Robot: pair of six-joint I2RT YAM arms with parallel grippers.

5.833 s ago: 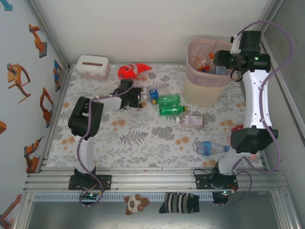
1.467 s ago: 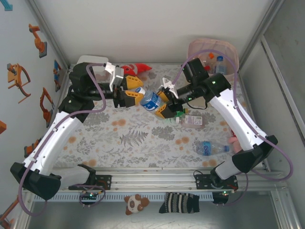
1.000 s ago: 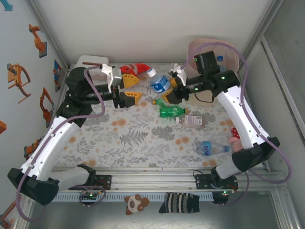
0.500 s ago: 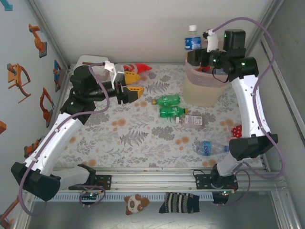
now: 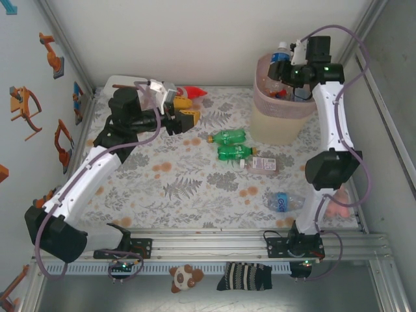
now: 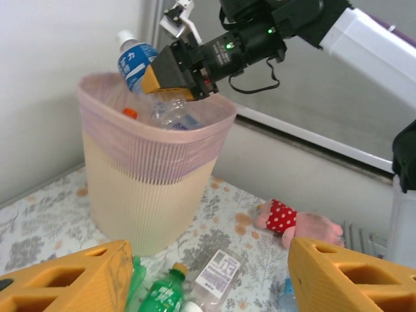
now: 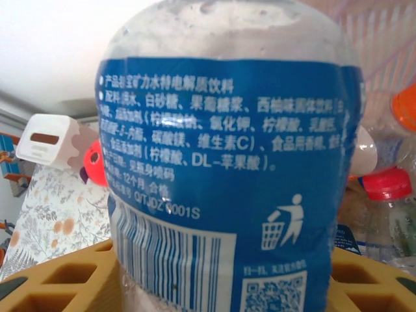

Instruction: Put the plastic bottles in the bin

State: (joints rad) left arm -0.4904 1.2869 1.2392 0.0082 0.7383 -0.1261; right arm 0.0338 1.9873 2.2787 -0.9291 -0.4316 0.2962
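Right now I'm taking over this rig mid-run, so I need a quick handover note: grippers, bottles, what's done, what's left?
Left gripper: open, empty, over the far left of the table.
Right gripper: shut on a blue-label bottle, held over the bin, not yet released.
Done: several bottles lie inside the bin.
Left: drop the held one, then clear four lying on the table: far green bottle, near green bottle, clear bottle with a pale label, and a blue-banded bottle near the right arm's base.
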